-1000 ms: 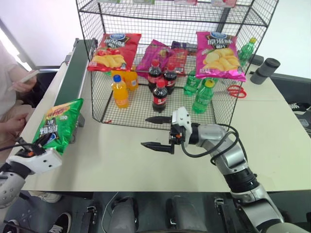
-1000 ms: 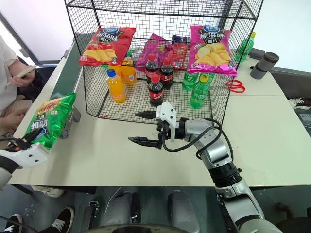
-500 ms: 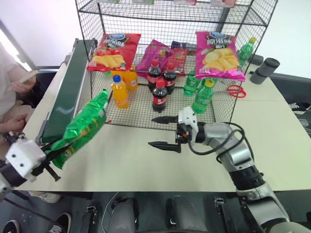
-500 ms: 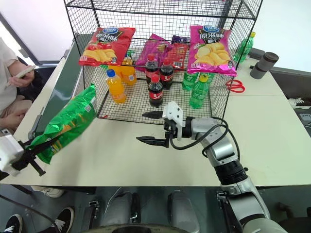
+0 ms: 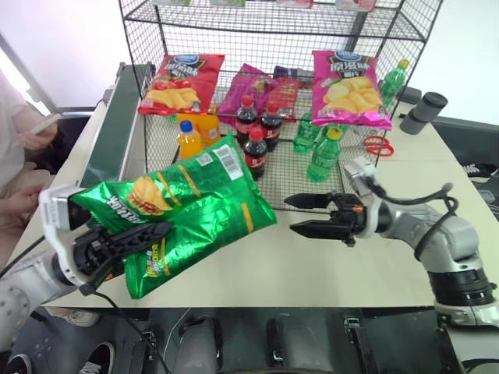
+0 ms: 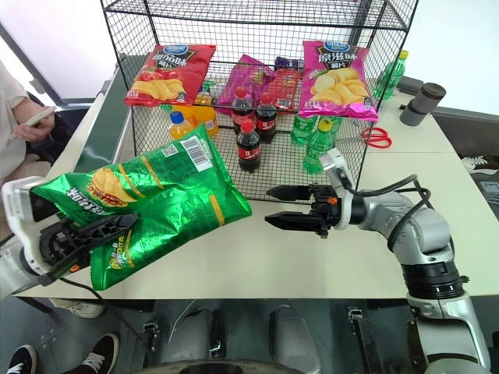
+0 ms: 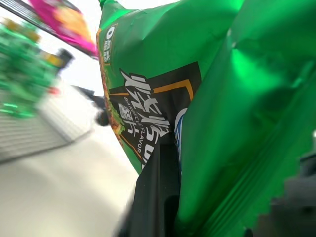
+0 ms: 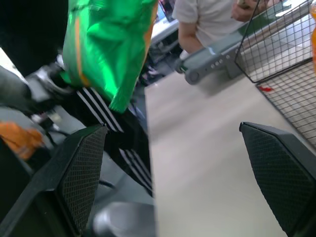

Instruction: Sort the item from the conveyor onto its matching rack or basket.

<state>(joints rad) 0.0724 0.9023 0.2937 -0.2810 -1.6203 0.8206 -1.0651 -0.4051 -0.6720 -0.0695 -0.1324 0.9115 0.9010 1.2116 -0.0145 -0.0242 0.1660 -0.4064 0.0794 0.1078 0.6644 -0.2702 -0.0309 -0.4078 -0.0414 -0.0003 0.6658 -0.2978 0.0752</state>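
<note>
Left end effector (image 5: 132, 234) clamped on green crisp bag, right one spread wide and empty.

Left fingers (image 5: 144, 231) pinch the low edge of the green crisp bag (image 5: 187, 210), which hangs in the air over the front of the bench (image 5: 327, 265), tilted, barcode corner up toward the rack (image 5: 273, 86). Right end effector (image 5: 300, 214) sits level, pointing at the bag, fingers well apart, nothing between them, just in front of the rack. Conveyor (image 5: 109, 132) runs along the rack's left side, belt bare. In the rack: red crisp bag (image 5: 181, 82), pink crisp bag (image 5: 349, 87), cola bottles (image 5: 254, 144), orange drink bottle (image 5: 189, 139), green bottles (image 5: 323, 152). Person with phone (image 5: 31, 128) sits past the conveyor.
</note>
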